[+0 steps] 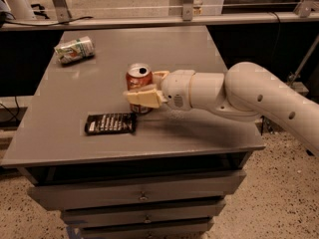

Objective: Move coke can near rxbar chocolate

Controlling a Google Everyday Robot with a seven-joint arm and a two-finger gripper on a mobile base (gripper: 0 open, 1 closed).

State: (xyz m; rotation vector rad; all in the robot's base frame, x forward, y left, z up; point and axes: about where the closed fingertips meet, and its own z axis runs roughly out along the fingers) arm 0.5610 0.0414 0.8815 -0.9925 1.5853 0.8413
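Observation:
The coke can (136,79), red-orange with a silver top, stands upright near the middle of the grey table (75,133). My gripper (145,87) reaches in from the right, its pale fingers (142,97) on either side of the can and opening to let it go. The rxbar chocolate (110,123), a flat dark wrapper with white lettering, lies on the table just left of and in front of the can, close to it.
A dented white-and-green can (74,50) lies on its side at the table's far left corner. The table's front edge is close below the bar, with drawers (142,195) beneath. A rail (149,20) runs behind the table.

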